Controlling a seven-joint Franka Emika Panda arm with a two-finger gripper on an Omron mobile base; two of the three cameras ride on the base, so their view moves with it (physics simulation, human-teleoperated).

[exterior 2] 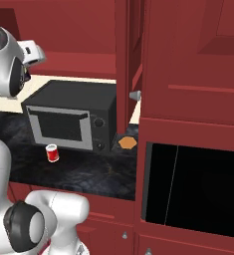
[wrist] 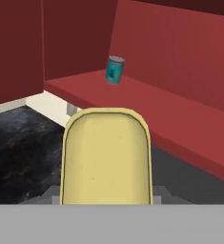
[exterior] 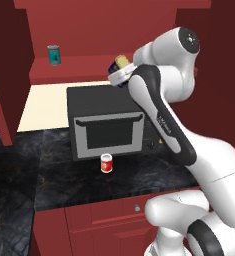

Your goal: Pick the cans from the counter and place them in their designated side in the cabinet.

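One can, navy-blue can, held clamped in closed gripper, raised before cabinet shelf. Red can left on counter, at six o'clock of microwave. Placement on shelf judged next.

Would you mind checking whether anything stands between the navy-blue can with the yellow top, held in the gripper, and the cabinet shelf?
Nothing visible does. The gripper holds the navy-blue can with the yellow top above the black microwave, before the dark red cabinet shelf. A teal can stands farther along the shelf, off the direct path.
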